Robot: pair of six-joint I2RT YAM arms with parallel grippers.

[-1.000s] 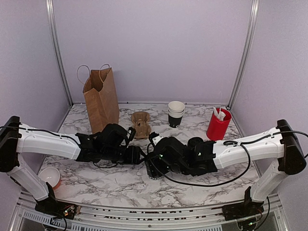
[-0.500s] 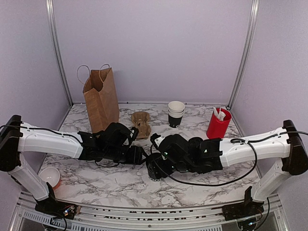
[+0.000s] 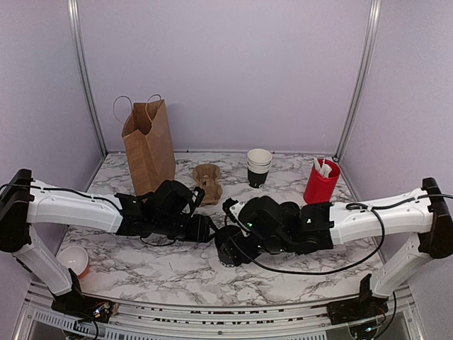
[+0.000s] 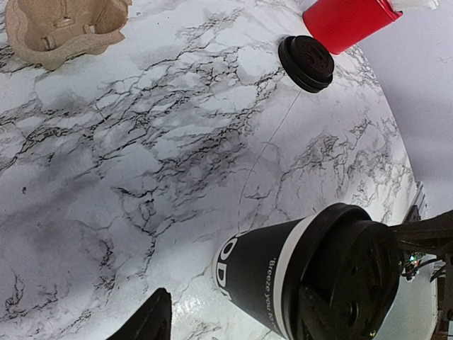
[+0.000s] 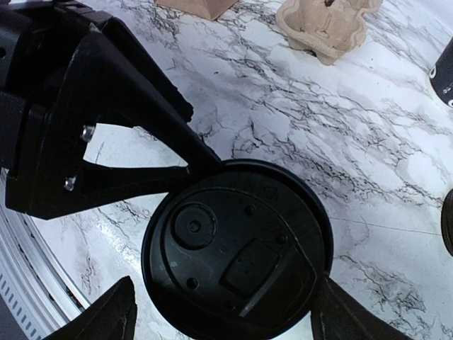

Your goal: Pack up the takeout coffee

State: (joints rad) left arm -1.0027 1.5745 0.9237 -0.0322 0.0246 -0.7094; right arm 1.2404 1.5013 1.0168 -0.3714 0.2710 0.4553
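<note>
Upright on the marble table (image 3: 141, 276), near centre, stands the takeout coffee (image 4: 265, 278): black paper cup, white print, round black lid pressed on. The left gripper (image 3: 204, 229) is spread, one finger (image 5: 173, 145) meeting the lid's rim. The right gripper (image 5: 225, 306) straddles the lid widely; whether it presses, I cannot tell. Beyond sit a pulp carrier (image 3: 207, 181) and, far left, a paper bag (image 3: 148, 145). Stacked cups (image 3: 258, 167), a loose lid (image 4: 306, 62) and a red cup (image 3: 320, 184) stand far right.
</note>
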